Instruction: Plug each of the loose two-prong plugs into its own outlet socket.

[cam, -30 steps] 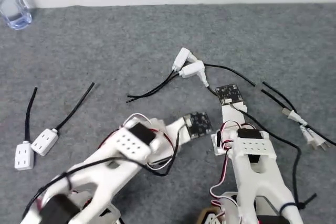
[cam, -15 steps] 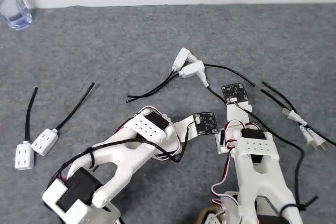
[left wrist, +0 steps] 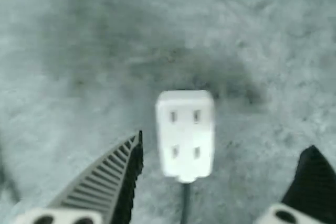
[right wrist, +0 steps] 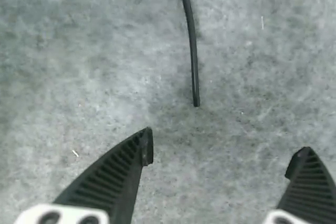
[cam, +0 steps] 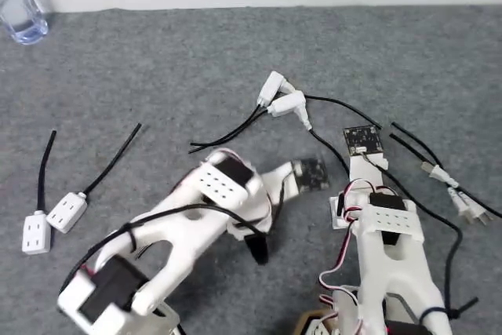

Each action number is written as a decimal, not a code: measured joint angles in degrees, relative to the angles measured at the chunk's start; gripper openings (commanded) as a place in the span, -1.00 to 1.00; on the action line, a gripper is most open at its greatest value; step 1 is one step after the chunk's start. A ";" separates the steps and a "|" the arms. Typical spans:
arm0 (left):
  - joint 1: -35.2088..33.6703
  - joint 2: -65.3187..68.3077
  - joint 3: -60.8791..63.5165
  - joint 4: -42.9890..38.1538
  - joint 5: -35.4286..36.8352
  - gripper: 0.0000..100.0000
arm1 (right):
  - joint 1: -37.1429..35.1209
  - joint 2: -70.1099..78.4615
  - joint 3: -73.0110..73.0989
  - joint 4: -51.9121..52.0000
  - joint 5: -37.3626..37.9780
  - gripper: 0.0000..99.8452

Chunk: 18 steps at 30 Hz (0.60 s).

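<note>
Two white sockets [cam: 286,104] [cam: 271,85] lie side by side mid-table with black cords. My left gripper [cam: 310,172] hangs well short of them. In the left wrist view it [left wrist: 226,145] is open, and a white socket [left wrist: 185,132] with two slot pairs lies flat between and ahead of its fingers, cord toward the camera. Two loose plugs [cam: 467,208] [cam: 439,174] rest at the right edge. My right gripper [cam: 363,143] is between the sockets and the plugs. It is open [right wrist: 226,142] over bare carpet, with a black cord end [right wrist: 195,100] ahead.
Two more white sockets [cam: 67,211] [cam: 35,233] with short cords lie at the far left. A clear container [cam: 20,13] stands in the back left corner. Black cords [cam: 223,137] trail across the grey carpet between the arms.
Both grippers have shifted to the right. The left arm has moved only a little and its gripper has come no closer to the central sockets.
</note>
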 measured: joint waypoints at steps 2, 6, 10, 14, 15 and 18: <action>-1.85 -3.16 -2.11 2.29 0.62 -0.15 | 0.18 0.00 0.00 -0.09 0.00 -0.22; -5.98 -11.78 -7.21 7.21 5.80 -0.15 | 0.18 -2.20 0.09 -0.09 0.00 -0.22; -8.88 -22.68 -10.20 12.04 10.46 -0.15 | 0.18 -7.56 3.34 -0.09 0.00 -0.22; -14.86 -33.14 -8.88 18.02 11.87 -0.15 | 0.18 -14.95 6.86 -0.09 3.60 -0.22; -16.79 -35.52 -7.03 18.81 11.96 -0.15 | 0.18 -16.97 7.74 0.00 4.92 -0.22; -21.36 -41.32 2.20 17.23 12.13 -0.15 | 0.18 -22.68 7.56 3.96 7.21 -0.22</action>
